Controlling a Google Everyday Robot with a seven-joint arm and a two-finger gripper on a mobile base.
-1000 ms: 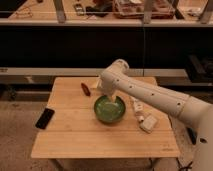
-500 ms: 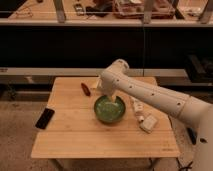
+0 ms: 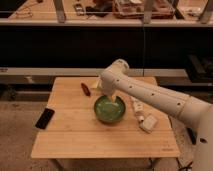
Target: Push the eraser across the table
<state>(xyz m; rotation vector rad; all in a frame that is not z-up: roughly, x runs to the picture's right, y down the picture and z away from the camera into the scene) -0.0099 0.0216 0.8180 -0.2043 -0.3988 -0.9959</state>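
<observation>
The eraser [image 3: 44,118] is a small flat black block lying at the left edge of the light wooden table [image 3: 75,135], partly overhanging it. My white arm reaches in from the right and bends down over the green bowl [image 3: 110,109] in the middle of the table. My gripper [image 3: 111,98] hangs just above or inside the bowl, well to the right of the eraser. It holds nothing that I can see.
A thin red-brown stick-like tool [image 3: 85,89] lies at the back of the table, left of the arm. White boxy pieces [image 3: 144,119] lie right of the bowl. A dark shelf unit stands behind the table.
</observation>
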